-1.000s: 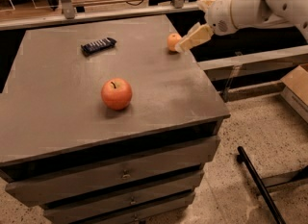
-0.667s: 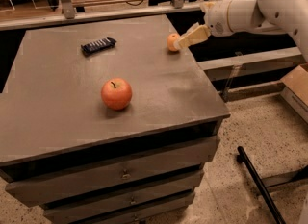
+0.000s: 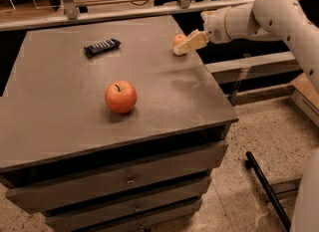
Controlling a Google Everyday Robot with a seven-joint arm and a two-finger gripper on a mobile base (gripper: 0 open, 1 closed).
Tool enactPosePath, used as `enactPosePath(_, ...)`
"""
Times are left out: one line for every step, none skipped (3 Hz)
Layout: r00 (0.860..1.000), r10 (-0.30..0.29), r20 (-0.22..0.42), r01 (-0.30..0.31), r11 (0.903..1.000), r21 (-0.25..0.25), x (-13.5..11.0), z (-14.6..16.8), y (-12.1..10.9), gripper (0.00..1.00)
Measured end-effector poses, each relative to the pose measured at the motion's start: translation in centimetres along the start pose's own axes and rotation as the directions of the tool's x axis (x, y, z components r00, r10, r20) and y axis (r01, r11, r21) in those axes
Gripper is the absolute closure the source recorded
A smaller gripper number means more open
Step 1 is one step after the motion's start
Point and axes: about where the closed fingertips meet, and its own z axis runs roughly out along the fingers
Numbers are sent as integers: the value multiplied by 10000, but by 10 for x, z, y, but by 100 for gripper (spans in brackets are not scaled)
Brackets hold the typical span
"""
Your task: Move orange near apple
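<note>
The orange [image 3: 178, 39] is a small plain fruit near the far right edge of the grey table top [image 3: 75, 106]. The apple [image 3: 120, 96] is larger and red-orange with a dark stem, and stands in the middle of the table, well to the front left of the orange. My gripper [image 3: 182, 47] reaches in from the right on a white arm [image 3: 259, 14]. It is right at the orange's right side and covers part of it. I cannot tell whether it touches the orange, but it does not hold it.
A dark flat bar-shaped object [image 3: 101, 47] lies at the back left of the table. Drawers [image 3: 129, 178] front the table below. A railing [image 3: 124, 12] runs behind it. A black pole [image 3: 266, 188] lies on the speckled floor at right.
The gripper has moved slightly left, closer against the orange. The orange and the apple have stayed in place.
</note>
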Motion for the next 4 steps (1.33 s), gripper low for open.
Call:
enactPosePath(9996, 212, -183, -216, 9995, -217, 9, 15, 5, 0)
enactPosePath(9990, 350, -275, -360, 9987, -370, 16, 25, 8, 15)
enactPosePath(9984, 348, -443, -373, 9977, -566, 19, 33, 11, 38)
enactPosePath(9979, 298, -570, -341, 9965, -759, 21, 38, 14, 62)
